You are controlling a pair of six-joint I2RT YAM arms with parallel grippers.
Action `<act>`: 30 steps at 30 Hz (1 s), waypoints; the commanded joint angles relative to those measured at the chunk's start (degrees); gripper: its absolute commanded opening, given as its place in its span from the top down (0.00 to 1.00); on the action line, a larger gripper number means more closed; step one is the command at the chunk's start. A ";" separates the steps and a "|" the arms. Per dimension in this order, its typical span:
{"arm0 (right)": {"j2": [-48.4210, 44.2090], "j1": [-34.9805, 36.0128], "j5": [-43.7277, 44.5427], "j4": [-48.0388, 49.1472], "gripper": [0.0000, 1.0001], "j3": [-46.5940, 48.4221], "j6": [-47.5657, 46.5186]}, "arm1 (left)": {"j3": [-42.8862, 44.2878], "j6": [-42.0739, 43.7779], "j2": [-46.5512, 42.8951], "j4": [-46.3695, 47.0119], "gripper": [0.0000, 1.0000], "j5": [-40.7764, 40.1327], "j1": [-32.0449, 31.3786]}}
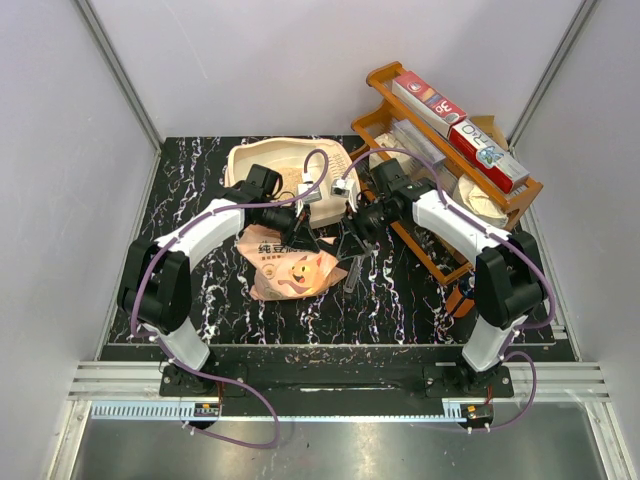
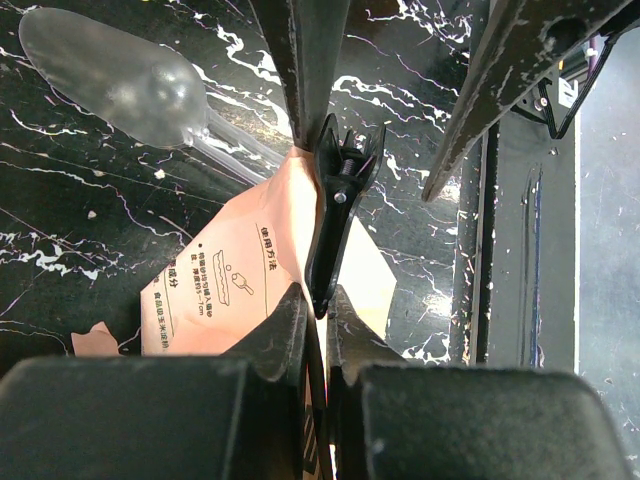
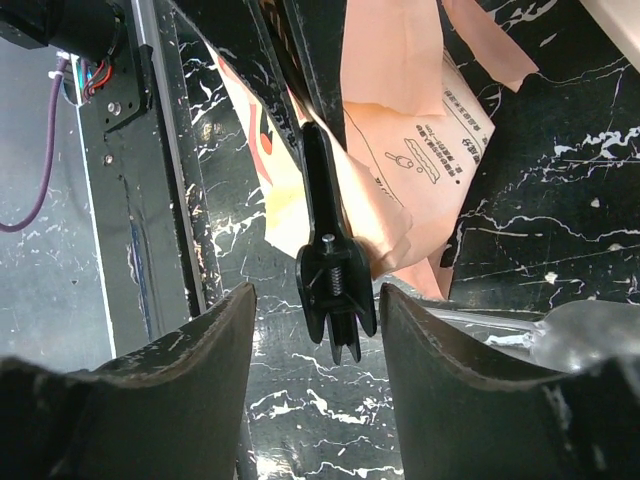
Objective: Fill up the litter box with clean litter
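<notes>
Bag [image 2: 230, 280] pinched tight by L fingers [image 2: 285, 325]; R fingers [image 3: 225, 330] wide apart, straddling clip [image 3: 335, 270].

Overhead; both wrists close on clip [image 2: 335, 200]

A black table [image 1: 390, 300] with white streaks holds a cream litter box [image 1: 240, 160] at its far side. Just in front of it lies a pink bag [image 1: 290, 268] with a cartoon cat on it. The left gripper [image 1: 303, 240] and the right gripper [image 1: 350, 238] come close together over the bag's top edge. On the right stands a brown wooden rack [image 1: 385, 78] with two long red and white boxes [image 1: 455, 128] on top.
</notes>
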 commanded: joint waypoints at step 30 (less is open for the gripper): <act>-7.33 -1.84 10.79 -19.56 1.00 10.92 -32.18 | 0.26 0.79 -4.51 2.49 1.00 -1.09 -1.32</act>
